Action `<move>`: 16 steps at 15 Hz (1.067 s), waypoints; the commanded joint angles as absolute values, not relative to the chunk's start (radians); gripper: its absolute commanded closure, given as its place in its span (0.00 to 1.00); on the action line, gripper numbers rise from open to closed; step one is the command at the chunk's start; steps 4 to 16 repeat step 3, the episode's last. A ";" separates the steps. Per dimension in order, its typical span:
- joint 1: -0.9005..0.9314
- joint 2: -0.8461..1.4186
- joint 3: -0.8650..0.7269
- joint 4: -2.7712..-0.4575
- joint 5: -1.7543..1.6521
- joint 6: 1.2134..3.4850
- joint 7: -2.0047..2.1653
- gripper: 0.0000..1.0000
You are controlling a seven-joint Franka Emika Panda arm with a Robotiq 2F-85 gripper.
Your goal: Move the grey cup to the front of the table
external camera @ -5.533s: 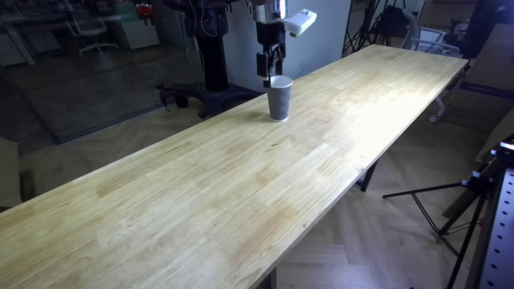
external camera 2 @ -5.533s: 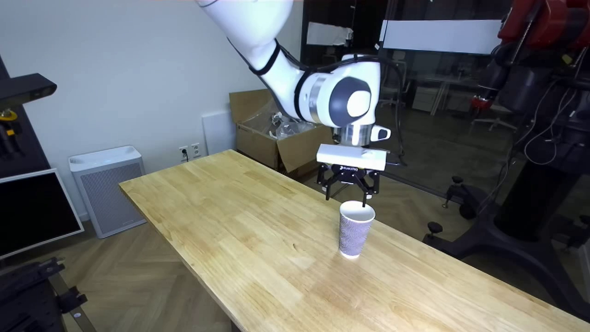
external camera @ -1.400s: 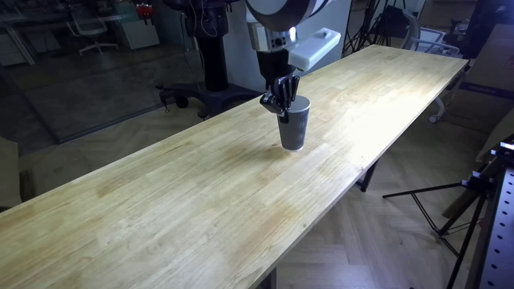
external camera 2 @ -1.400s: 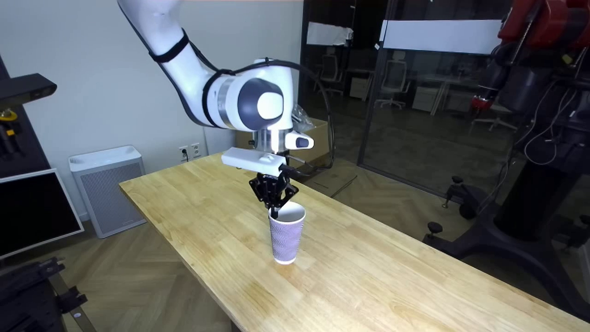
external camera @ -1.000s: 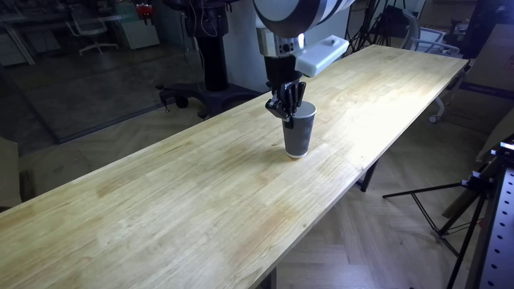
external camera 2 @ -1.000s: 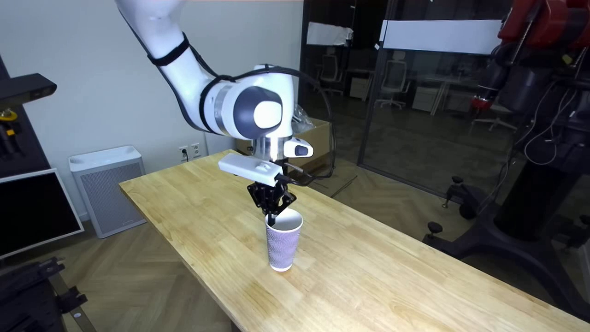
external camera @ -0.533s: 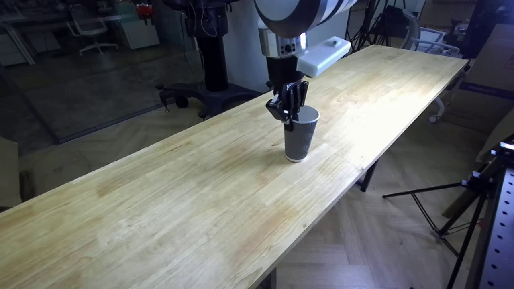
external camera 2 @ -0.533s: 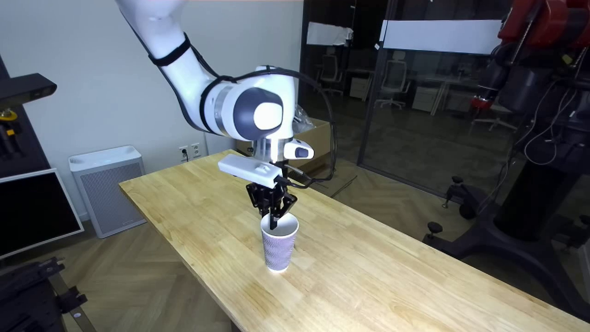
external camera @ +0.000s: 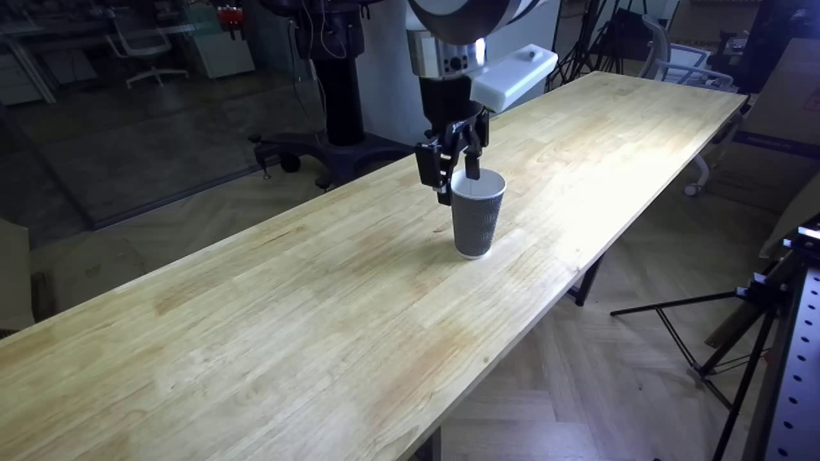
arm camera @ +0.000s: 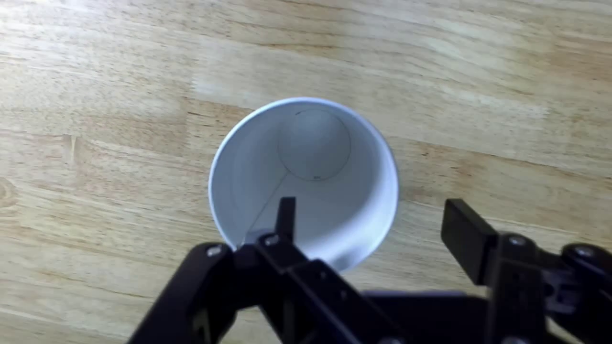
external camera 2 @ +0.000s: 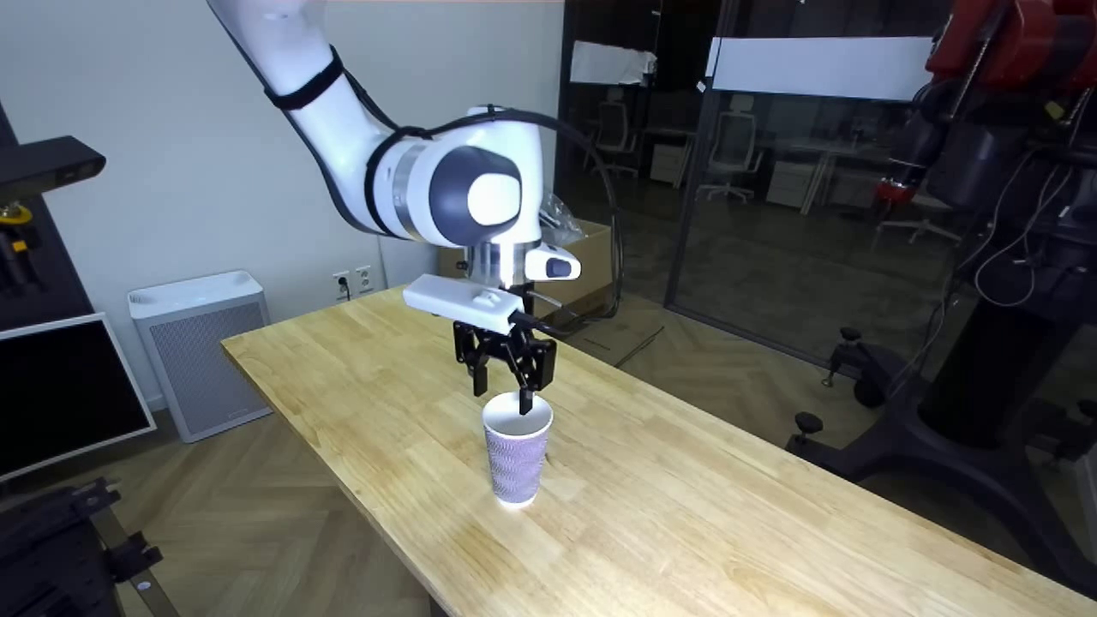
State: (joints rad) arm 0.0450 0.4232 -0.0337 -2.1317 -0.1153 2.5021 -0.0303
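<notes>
A dark wheeled stand (external camera: 339,99) is past one long edge of the table (external camera: 288,333), a tripod (external camera: 761,293) past the opposite one, and my arm (external camera 2: 411,188) partly hides a cardboard box (external camera 2: 591,261). The grey cup (external camera: 475,224) stands upright between those edges, long axis vertical, mouth up, narrower base down. My gripper (external camera 2: 503,402) has its fingers (arm camera: 464,236) spread, one over or inside the mouth, I can't tell which, the other outside.

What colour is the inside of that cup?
The cup is white inside, clearest in the wrist view.
</notes>
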 commanded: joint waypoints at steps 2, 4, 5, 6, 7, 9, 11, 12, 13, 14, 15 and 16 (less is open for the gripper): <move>0.041 0.319 -0.010 -2.192 -0.107 2.484 -0.042 0.00; 0.029 0.307 0.007 -2.196 -0.083 2.471 -0.077 0.00; 0.029 0.307 0.007 -2.196 -0.083 2.471 -0.077 0.00; 0.029 0.307 0.007 -2.196 -0.083 2.471 -0.077 0.00; 0.029 0.307 0.007 -2.196 -0.083 2.471 -0.077 0.00; 0.029 0.307 0.007 -2.196 -0.083 2.471 -0.077 0.00; 0.029 0.307 0.007 -2.196 -0.083 2.471 -0.077 0.00; 0.029 0.307 0.007 -2.196 -0.083 2.471 -0.077 0.00; 0.029 0.307 0.007 -2.196 -0.083 2.471 -0.077 0.00; 0.029 0.307 0.007 -2.196 -0.083 2.471 -0.077 0.00; 0.029 0.307 0.007 -2.196 -0.083 2.471 -0.077 0.00; 0.029 0.307 0.007 -2.196 -0.083 2.471 -0.077 0.00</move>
